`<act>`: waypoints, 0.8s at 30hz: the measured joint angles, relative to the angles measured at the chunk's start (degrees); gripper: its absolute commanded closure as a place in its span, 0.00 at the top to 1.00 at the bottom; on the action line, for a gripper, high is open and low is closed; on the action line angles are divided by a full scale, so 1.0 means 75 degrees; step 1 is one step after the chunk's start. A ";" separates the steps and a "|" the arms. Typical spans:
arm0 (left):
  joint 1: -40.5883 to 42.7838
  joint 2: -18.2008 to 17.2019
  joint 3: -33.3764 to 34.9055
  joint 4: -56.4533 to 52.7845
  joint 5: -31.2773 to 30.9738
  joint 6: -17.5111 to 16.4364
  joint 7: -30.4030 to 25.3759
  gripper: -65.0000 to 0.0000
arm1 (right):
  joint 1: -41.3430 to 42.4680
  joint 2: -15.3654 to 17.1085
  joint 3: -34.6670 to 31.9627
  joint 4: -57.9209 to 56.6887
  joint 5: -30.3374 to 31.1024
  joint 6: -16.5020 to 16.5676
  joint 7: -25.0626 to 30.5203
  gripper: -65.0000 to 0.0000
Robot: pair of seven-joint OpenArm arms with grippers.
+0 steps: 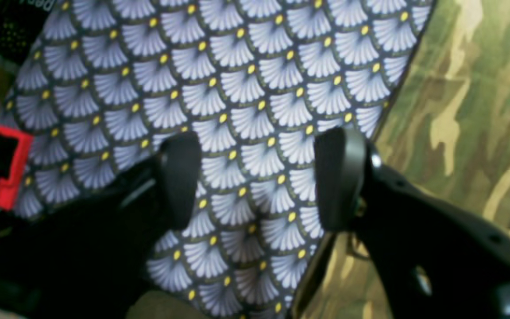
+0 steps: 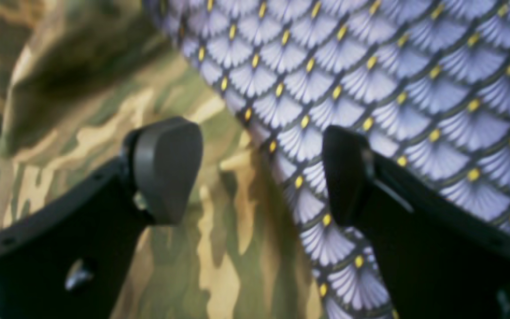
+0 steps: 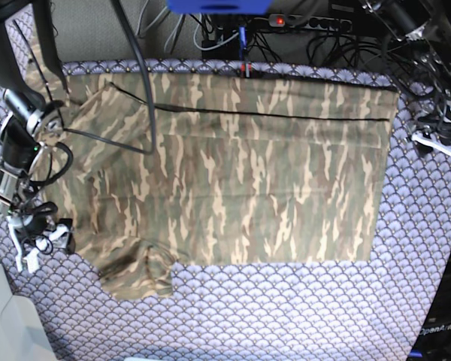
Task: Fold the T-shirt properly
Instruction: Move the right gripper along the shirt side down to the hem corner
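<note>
**Both pincers poised at the shirt's edges**

While the T-shirt (image 3: 233, 169) lies spread flat on the purple fan-patterned tablecloth (image 3: 286, 308) covering the worktop, both arms wait at its sides. The right pincer (image 2: 261, 170) gapes wide, straddling the shirt's edge, holding nothing. The left pincer (image 1: 259, 179) is also parted and empty, above bare tablecloth just beside the hem. A neat fold likely needs each pincer to pinch only cloth edge, not tablecloth.

Soft matt cloth T-shirt (image 3: 240, 165) in streaked camouflage print, lightly creased, matt woven tablecloth (image 3: 286, 308) with printed fan pattern over the bench, left hand (image 1: 259, 177) with smooth matt black plastic fingers (image 1: 341, 177), rubbery-looking pads (image 2: 166, 168) on the right hand (image 2: 259, 173)
</note>
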 measured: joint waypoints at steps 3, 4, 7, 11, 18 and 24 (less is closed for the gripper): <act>0.0000 0.0003 0.0000 0.0000 0.0000 -0.0003 0.0000 0.61 | -0.0012 0.0012 0.0000 -0.0020 -0.0003 0.0003 0.0052 0.72; 0.0000 0.0003 0.0000 0.0000 0.0000 0.0003 0.0058 0.61 | -0.0012 0.0035 -0.0003 -0.0041 -0.0003 0.0003 0.0073 0.72; 0.0000 0.0015 0.0000 0.0000 -0.0026 -0.0026 0.0361 0.61 | -0.0006 0.0189 0.0000 -0.0221 0.0003 0.0000 0.0358 0.72; -0.0006 0.0015 0.0000 0.0000 -0.0052 -0.0023 0.0373 0.61 | -0.0015 0.0289 0.0000 -0.0790 -0.0006 0.0000 0.0702 0.72; -0.0017 0.0015 0.0000 0.0000 -0.0055 -0.0026 0.0379 0.61 | -0.0064 0.0431 -0.0003 -0.1580 0.0000 0.0000 0.1215 0.72; -0.0017 0.0015 0.0000 0.0000 -0.0055 -0.0026 0.0376 0.61 | -0.0099 0.0446 -0.0023 -0.1667 0.0003 -0.0003 0.1233 0.72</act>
